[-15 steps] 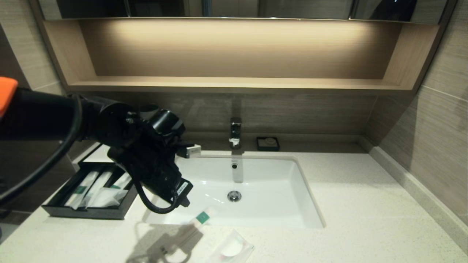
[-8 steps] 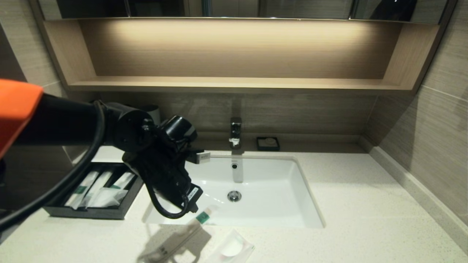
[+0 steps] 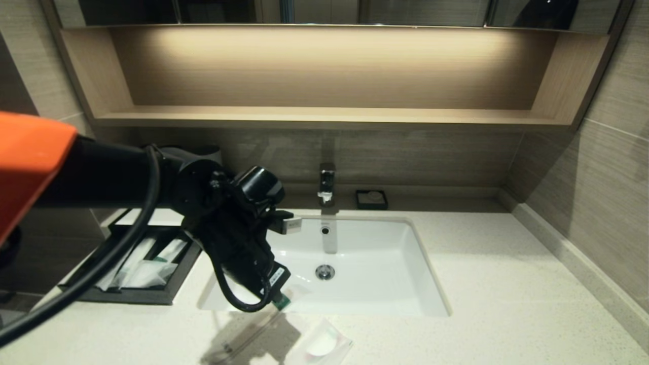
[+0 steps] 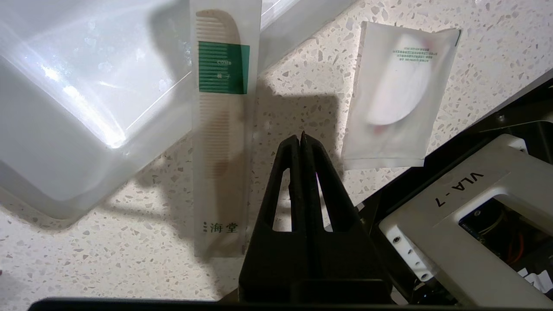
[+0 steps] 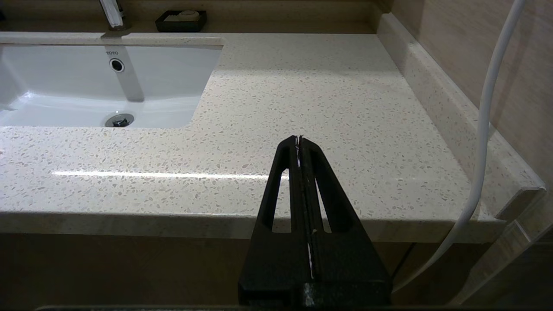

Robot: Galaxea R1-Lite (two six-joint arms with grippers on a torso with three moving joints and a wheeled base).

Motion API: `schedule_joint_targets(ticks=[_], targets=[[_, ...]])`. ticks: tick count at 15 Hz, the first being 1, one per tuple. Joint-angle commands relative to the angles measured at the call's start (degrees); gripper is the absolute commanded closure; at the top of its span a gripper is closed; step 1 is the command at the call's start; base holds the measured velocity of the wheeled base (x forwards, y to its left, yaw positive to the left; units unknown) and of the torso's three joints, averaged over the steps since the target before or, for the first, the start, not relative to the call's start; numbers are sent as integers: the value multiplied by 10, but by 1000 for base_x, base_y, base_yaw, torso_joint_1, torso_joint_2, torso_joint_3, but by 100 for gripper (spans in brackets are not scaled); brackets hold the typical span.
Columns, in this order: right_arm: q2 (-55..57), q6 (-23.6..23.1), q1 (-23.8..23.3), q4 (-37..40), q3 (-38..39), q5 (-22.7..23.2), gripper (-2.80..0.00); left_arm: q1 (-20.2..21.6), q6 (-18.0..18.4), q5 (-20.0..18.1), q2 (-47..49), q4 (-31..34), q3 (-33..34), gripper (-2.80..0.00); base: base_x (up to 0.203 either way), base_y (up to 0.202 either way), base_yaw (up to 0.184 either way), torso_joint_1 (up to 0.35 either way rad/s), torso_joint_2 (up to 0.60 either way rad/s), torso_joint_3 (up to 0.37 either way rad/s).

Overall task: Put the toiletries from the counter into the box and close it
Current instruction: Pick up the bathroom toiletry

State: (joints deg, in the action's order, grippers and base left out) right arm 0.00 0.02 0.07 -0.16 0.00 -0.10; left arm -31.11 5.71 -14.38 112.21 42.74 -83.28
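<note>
Left gripper [image 4: 301, 137]: fingers pressed together, holding nothing, hanging above the counter [image 3: 481, 284] in the strip between the comb packet [image 4: 222, 129] and the sachet [image 4: 399, 95].
Comb packet: lies on the counter's front part, its green-banded end jutting over the sink [image 3: 365, 253] rim; its long axis runs from the counter's front edge toward the basin.
Sachet: flat on the counter just beside the packet, apart from it, near the front edge; in the head view its near corner is cut off.
Box [image 3: 137, 263]: left of the sink, drawer tray pulled out with wrapped items inside; the left arm hides part of it.
Open room: broad bare counter right of the sink.
Right gripper [image 5: 299, 140]: fingers pressed together, parked off the counter's front edge.
Soap dish [image 3: 371, 198]: behind the sink, by the faucet [image 3: 327, 183].
</note>
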Motion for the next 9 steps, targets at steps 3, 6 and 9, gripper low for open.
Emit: schedule_joint_targets(ticks=[3, 6, 9], targets=[[0, 0, 0, 0, 1, 0, 0, -8, -5, 5, 12, 2, 5, 0, 0, 0, 0, 0, 0, 0], [0, 0, 0, 0, 1, 0, 0, -6, -5, 15, 27, 2, 4, 0, 0, 0, 0, 0, 0, 0], [0, 0, 0, 0, 1, 0, 0, -6, -6, 37, 40, 2, -2, 0, 0, 0, 0, 0, 0, 0]])
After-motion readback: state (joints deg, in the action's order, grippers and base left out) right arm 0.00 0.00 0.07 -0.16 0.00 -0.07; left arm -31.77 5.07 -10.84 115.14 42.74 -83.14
